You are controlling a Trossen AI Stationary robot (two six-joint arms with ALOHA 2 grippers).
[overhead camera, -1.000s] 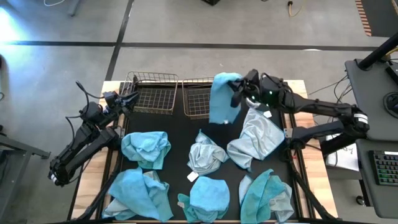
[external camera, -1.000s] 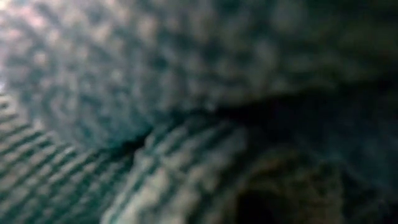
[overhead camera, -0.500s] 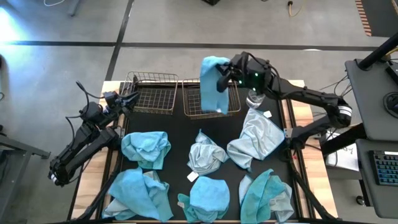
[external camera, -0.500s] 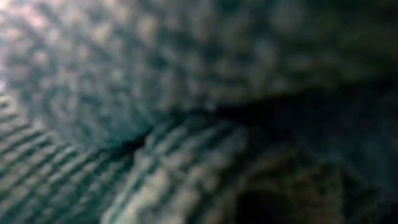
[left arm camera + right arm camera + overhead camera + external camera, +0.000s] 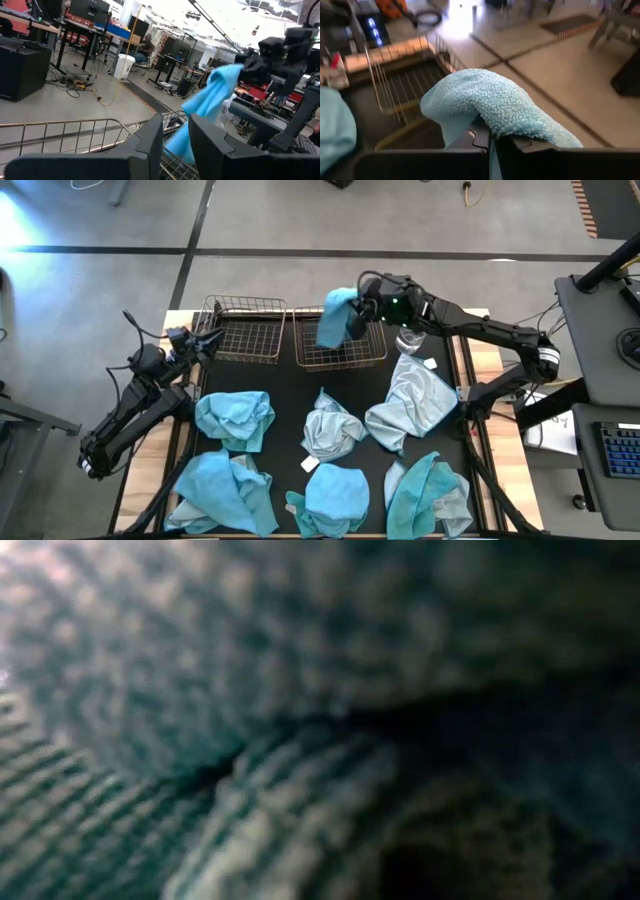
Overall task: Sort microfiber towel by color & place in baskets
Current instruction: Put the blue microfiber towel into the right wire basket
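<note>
My right gripper is shut on a turquoise towel, which hangs over the right basket at the table's far side. The left wrist view shows this towel dangling from that gripper. The left basket stands beside it, holding nothing. My left gripper waits open at the left basket's left wall. Several more towels lie crumpled on the black mat: turquoise ones and pale ones. My right gripper pinches a bunched fold of the turquoise towel between its two shut fingers, and the cloth bulges over the fingertips. The fingers come from the table's right, slanting a little downward. The towel hangs slack below them, clear of the table, above the right basket.
A clear plastic spray bottle stands just right of the right basket, under my right arm. A cloth right against the lens fills the low view. Bare black mat lies between the baskets and the towels.
My right gripper has carried the turquoise towel up and toward the table's far left, from beside the spray bottle to over the right basket, tipping nearer to level. The towel has swung along and now hangs more bunched. My left arm has kept still.
</note>
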